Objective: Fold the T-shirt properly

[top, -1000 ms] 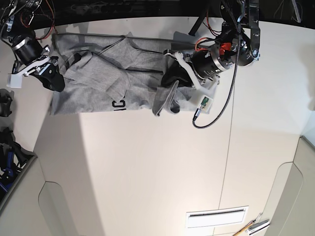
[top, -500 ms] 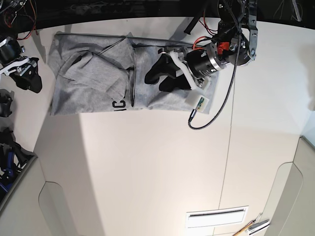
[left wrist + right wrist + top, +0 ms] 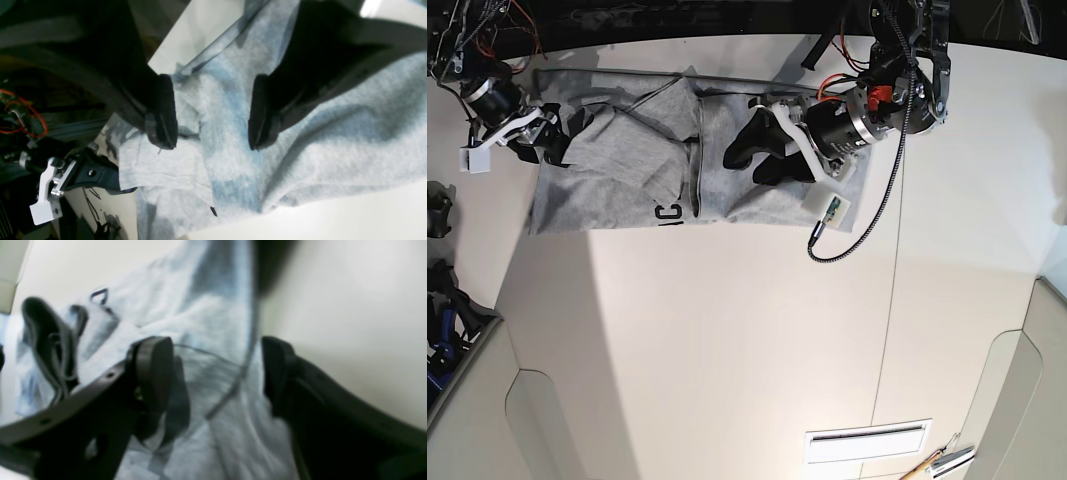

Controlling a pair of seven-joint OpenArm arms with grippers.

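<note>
Base view: the T-shirt [image 3: 642,165] lies bunched along the far edge of the white table [image 3: 727,340], partly folded, with a bit of black lettering showing at its near hem. The left gripper [image 3: 752,155] sits over the shirt's right half, fingers spread, nothing between them. The right gripper [image 3: 545,140] is at the shirt's left edge, over the sleeve area; whether it touches cloth cannot be told from here. A black cable [image 3: 867,215] loops onto the table beside the left arm.

Left wrist view: both pads [image 3: 163,111] stand well apart above grey fabric, with a loose ridge of T-shirt [image 3: 233,160] running between them. Nothing is pinched. The table edge shows at the upper left.

Right wrist view: blurry. The right gripper [image 3: 217,370] has its fingers apart, straddling the cloth near the shirt's side edge; the ribbed collar [image 3: 50,340] lies off to the left. No grip on the T-shirt [image 3: 206,316] yet.

Step, as a judgement: mid-fold, with both arms placed for a fresh grasp. The next move calls for each gripper to lower onto a fabric edge and pinch it, then lift both together so the layers do not drag or bunch further.
</note>
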